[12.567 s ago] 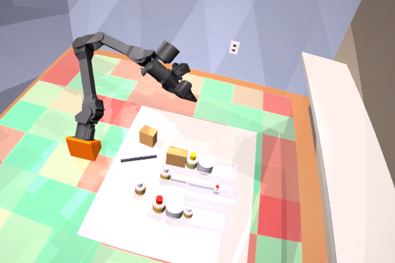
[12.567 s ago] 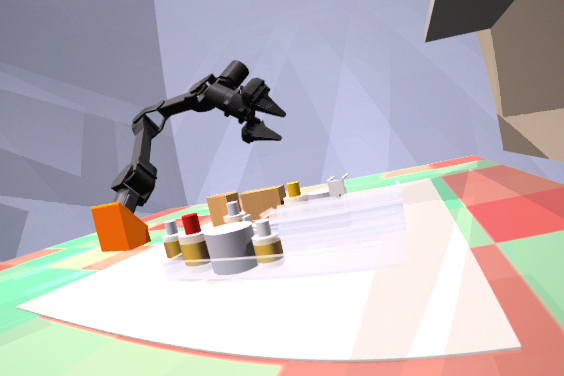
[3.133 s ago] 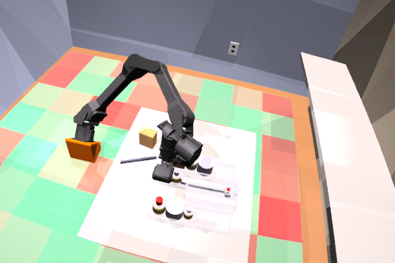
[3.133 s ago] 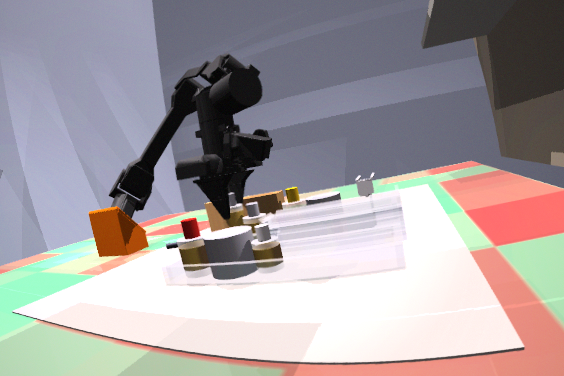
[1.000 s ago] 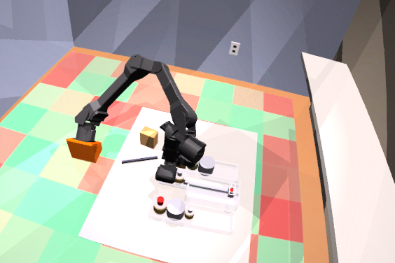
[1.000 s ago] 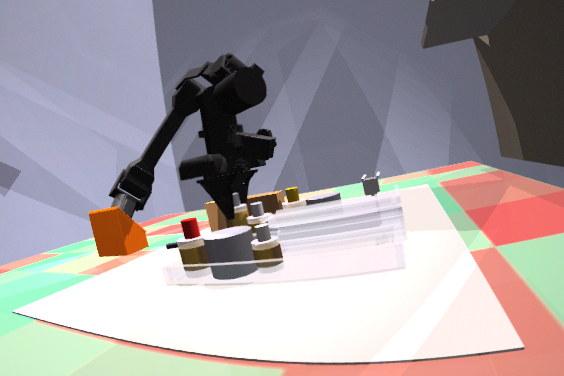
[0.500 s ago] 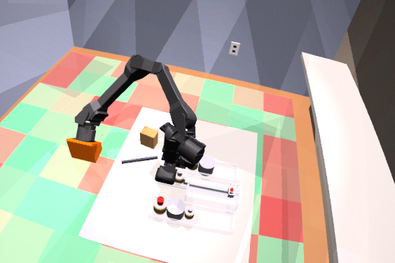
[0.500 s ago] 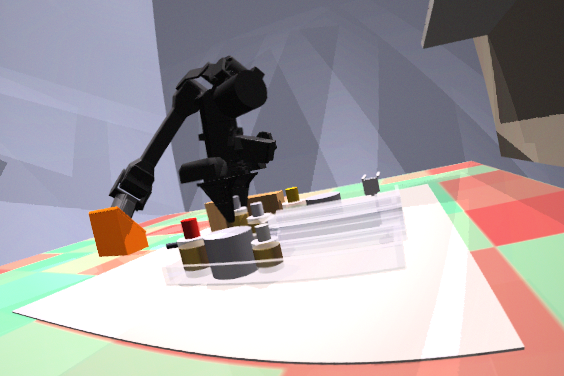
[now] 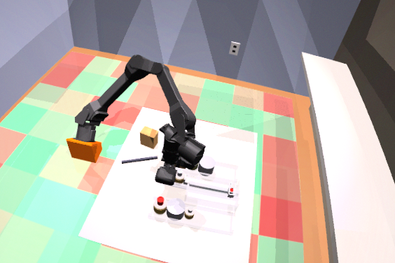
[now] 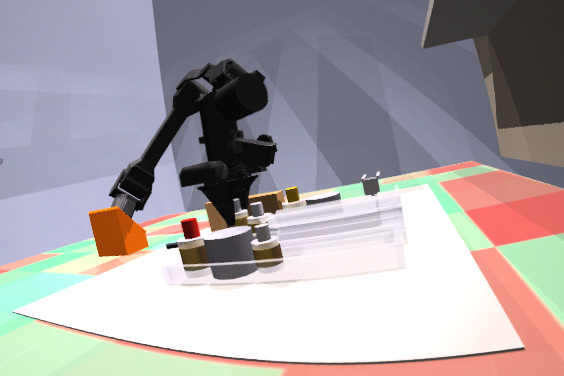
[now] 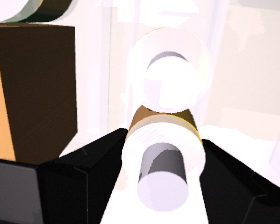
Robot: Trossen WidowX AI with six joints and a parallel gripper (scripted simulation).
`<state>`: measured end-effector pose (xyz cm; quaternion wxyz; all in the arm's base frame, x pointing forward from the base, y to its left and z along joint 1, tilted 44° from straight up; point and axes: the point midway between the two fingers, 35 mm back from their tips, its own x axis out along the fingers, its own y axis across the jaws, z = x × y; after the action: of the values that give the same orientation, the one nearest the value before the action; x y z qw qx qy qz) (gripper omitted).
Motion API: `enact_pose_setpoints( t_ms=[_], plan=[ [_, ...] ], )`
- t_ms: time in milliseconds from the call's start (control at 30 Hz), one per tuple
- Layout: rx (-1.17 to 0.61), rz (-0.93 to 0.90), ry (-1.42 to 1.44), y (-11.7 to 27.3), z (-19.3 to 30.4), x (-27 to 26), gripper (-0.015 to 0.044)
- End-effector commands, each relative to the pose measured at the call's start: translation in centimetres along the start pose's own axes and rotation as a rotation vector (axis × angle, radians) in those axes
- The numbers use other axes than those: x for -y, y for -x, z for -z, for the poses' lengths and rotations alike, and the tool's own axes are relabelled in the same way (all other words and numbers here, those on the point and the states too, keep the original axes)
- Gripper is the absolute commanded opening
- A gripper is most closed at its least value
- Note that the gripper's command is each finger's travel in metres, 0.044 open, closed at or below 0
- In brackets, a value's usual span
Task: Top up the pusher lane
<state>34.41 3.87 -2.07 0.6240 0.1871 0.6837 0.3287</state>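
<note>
My gripper (image 11: 162,141) (image 10: 231,222) is shut on a jar (image 11: 163,192) (image 10: 237,206) with a grey knob and white lid, brown below. The jar looks upright; in the top view the arm hides it. The matching jar (image 9: 179,177) (image 10: 258,219) (image 11: 169,85) stands in the middle sprung lane, straight ahead of the held one. The two are very close; whether they touch is unclear. A dark pusher rod (image 9: 208,188) runs back from the lane jar to a small red-marked piece (image 9: 231,190). The front stop and the held jar's base cannot be made out.
The near clear lane holds a red-knobbed jar (image 9: 160,205) (image 10: 193,254), a grey tin (image 9: 175,209) (image 10: 230,254) and a grey-knobbed jar (image 9: 189,213) (image 10: 267,254). The far lane holds another tin (image 9: 206,166). A brown block (image 11: 37,95) is left of my fingers. A dark bar (image 9: 139,159) lies on the mat.
</note>
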Motion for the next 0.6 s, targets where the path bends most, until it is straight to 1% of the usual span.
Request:
enact_pose_setpoints(
  t_ms=[0, 567],
  plan=[
    [0.009, -0.012, 0.011, -0.36, -0.31, -0.37, 0.0],
    [0.009, -0.013, 0.011, -0.93, -0.21, -0.39, 0.0]
  ],
)
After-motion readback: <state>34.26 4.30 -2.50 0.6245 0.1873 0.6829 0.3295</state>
